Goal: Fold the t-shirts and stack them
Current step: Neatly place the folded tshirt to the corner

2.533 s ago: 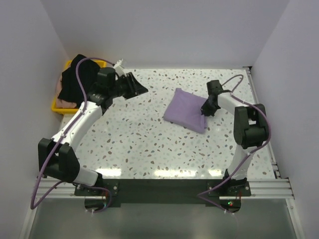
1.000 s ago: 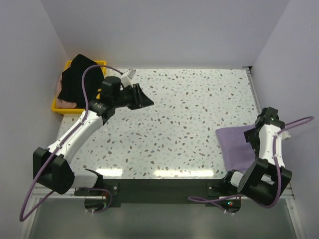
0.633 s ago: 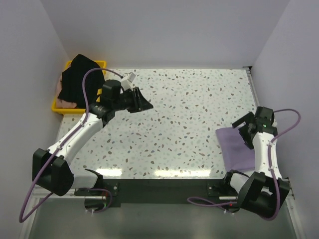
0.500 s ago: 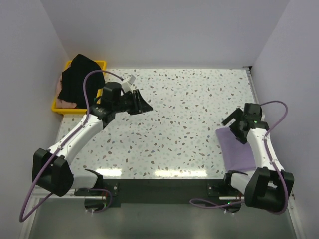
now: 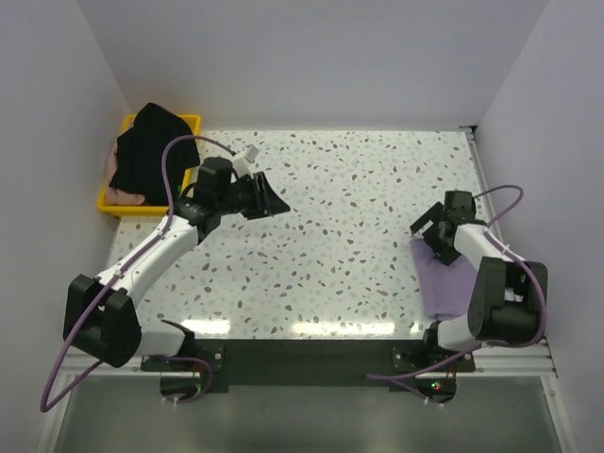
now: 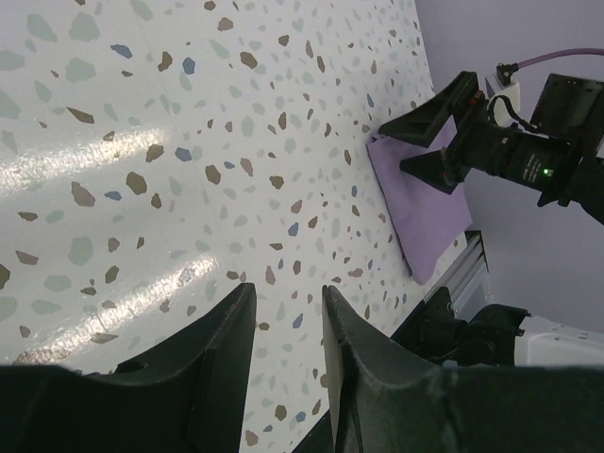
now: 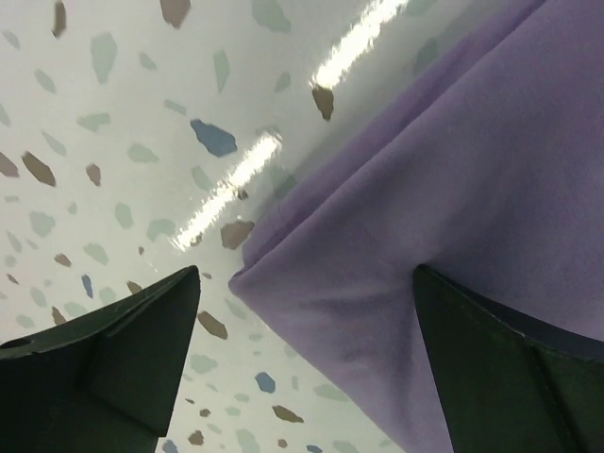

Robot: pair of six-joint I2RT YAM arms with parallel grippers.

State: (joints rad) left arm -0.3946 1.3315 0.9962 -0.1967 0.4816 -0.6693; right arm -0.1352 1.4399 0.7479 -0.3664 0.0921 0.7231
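Note:
The lavender t-shirt [image 5: 449, 280] lies folded at the table's near right edge. My right gripper [image 5: 427, 227] hovers wide open over its far left corner, holding nothing. In the right wrist view that corner of the lavender t-shirt [image 7: 453, 198] lies flat under the right gripper [image 7: 307, 276], between the spread fingers. The black t-shirt [image 5: 143, 154] is heaped in the yellow tray [image 5: 192, 120], with a bit of the pale pink t-shirt [image 5: 117, 193] showing under it. My left gripper [image 5: 271, 201] hangs over the left middle of the table, open and empty, pointing right. In the left wrist view the left gripper [image 6: 288, 294] faces bare table, with the lavender t-shirt [image 6: 422, 205] off to the right.
The yellow tray sits at the far left corner against the left wall. White walls close the table on the left, back and right. A metal rail [image 5: 491, 356] runs along the near edge beside the folded shirt.
The lavender t-shirt went from the table's middle to the near right edge. In the last second the right gripper swung off its right side to its far left corner. The left gripper edged slightly nearer.

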